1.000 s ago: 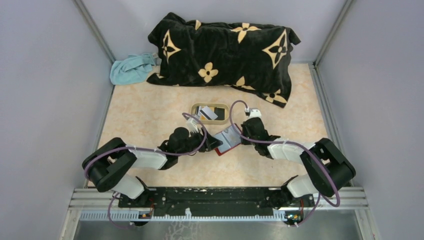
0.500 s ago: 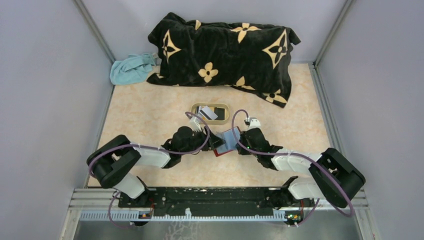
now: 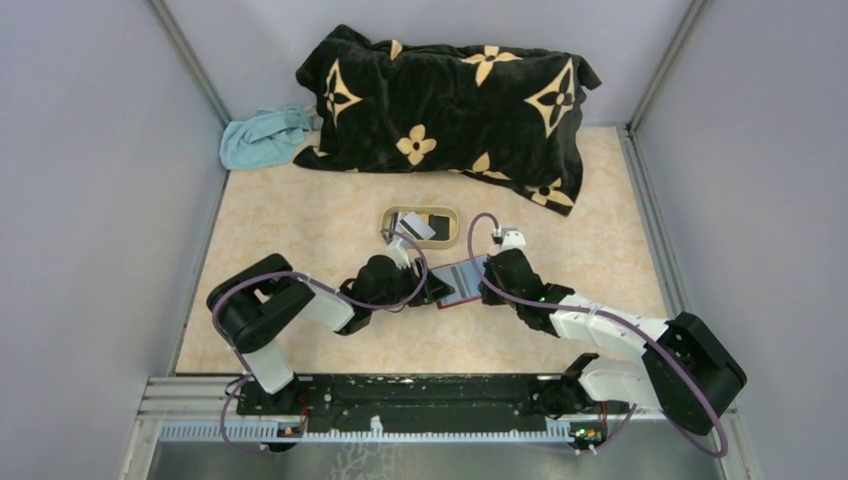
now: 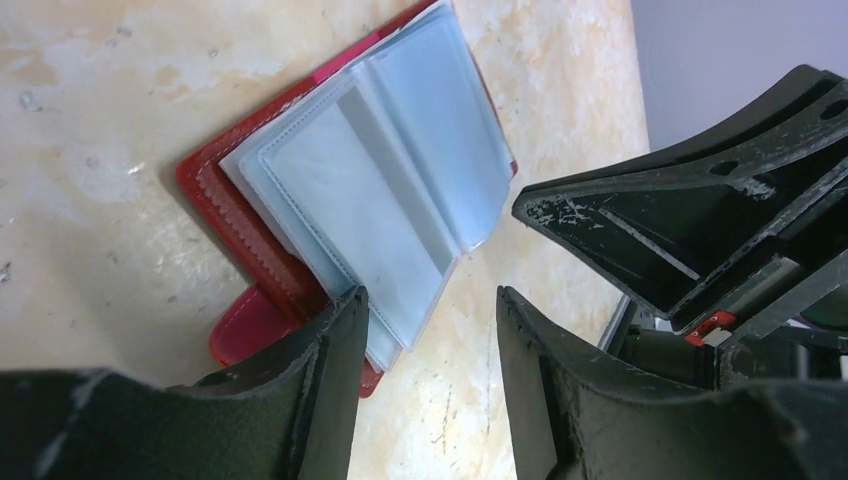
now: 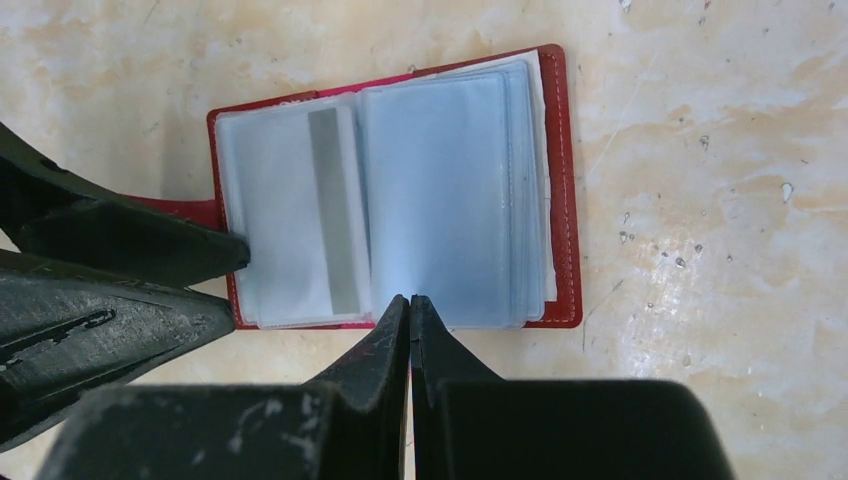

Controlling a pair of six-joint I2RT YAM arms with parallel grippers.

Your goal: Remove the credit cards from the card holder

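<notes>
The beige marbled worktop (image 3: 300, 230) carries the card holder (image 5: 400, 190), lying open with its sleeves up between the two arms. The left claw (image 4: 425, 330) is spread, one finger touching the holder's edge beside the sleeve with a pale striped credit card (image 5: 290, 220). The right claw (image 5: 410, 315) is pressed closed at the fold's near edge. It would be best to pin the cover with the right claw, then nip the card's edge with the left and draw it out flat and slowly.

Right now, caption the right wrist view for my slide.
Shut right gripper at the near edge of the open card holder; open left gripper at its tab end.
</notes>
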